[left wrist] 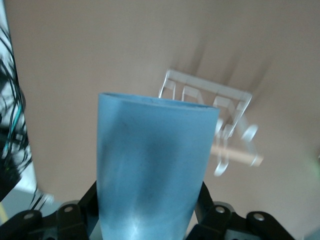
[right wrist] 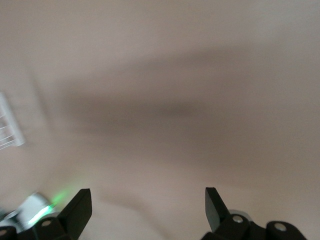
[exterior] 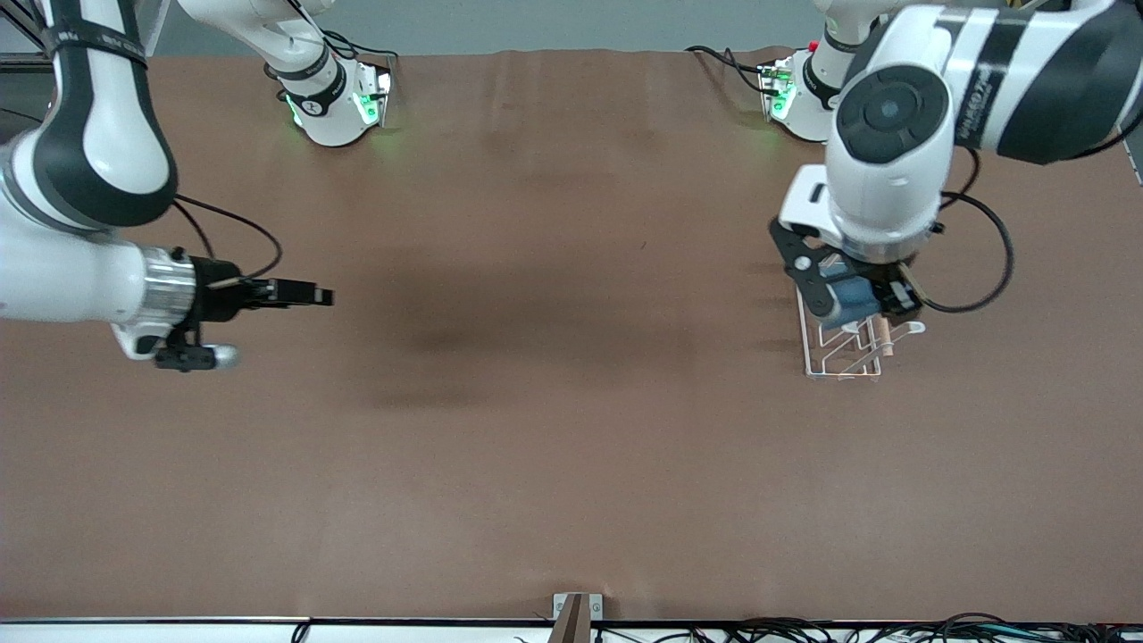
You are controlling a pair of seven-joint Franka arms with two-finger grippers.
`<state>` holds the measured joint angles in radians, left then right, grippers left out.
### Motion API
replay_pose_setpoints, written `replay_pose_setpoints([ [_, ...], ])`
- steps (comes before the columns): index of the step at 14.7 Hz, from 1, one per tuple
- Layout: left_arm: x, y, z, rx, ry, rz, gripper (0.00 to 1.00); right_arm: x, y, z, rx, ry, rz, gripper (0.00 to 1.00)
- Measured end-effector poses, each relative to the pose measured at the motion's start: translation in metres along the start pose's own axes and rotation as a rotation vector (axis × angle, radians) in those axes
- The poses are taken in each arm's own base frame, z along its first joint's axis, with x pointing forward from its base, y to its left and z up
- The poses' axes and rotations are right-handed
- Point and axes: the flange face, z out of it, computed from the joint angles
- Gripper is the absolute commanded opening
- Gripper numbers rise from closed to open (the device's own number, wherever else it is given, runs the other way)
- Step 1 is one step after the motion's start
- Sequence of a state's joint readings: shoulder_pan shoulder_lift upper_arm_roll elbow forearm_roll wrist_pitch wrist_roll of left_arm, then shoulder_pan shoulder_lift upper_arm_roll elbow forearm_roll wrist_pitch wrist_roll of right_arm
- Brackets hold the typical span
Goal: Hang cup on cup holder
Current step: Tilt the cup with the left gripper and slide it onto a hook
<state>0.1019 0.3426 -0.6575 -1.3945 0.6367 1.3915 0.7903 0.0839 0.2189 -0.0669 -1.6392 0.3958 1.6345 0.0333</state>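
My left gripper (exterior: 848, 299) is shut on the light-blue cup (exterior: 846, 298) and holds it high up, still short of the white wire cup holder (exterior: 844, 353), which stands at the left arm's end of the table. In the left wrist view the cup (left wrist: 150, 170) fills the space between my black fingers (left wrist: 87, 205), open end toward the cup holder (left wrist: 215, 107) and its wooden rod (left wrist: 240, 156). My right gripper (exterior: 308, 293) is open and empty, held over bare table at the right arm's end. Its fingers (right wrist: 80, 207) show wide apart in the right wrist view.
The brown table (exterior: 554, 429) stretches between the two arms. The arm bases (exterior: 335, 103) stand along the edge farthest from the front camera. Cables (exterior: 893, 630) lie along the nearest edge.
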Motion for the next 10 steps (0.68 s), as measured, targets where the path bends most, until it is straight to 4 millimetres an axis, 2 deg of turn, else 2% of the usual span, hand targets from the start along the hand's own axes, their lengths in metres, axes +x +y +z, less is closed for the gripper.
replay_pose_setpoints([
  [2,0.003,-0.008,0.019,0.046,-0.114,0.077,0.44,-0.005,0.029,-0.044,-0.083,0.06,0.02,1.0],
  [3,0.007,-0.012,0.029,0.066,-0.172,0.131,0.44,-0.007,0.035,-0.066,-0.121,0.091,0.022,1.0],
  [5,0.014,-0.025,0.058,0.082,-0.269,0.226,0.44,-0.016,0.033,-0.105,-0.204,0.134,0.01,1.0],
  [7,0.023,-0.035,0.092,0.057,-0.329,0.277,0.42,-0.028,0.023,-0.134,-0.272,0.152,-0.003,1.0],
  [10,0.038,-0.029,0.123,0.04,-0.46,0.321,0.41,-0.042,0.015,-0.161,-0.294,0.163,-0.007,1.0],
])
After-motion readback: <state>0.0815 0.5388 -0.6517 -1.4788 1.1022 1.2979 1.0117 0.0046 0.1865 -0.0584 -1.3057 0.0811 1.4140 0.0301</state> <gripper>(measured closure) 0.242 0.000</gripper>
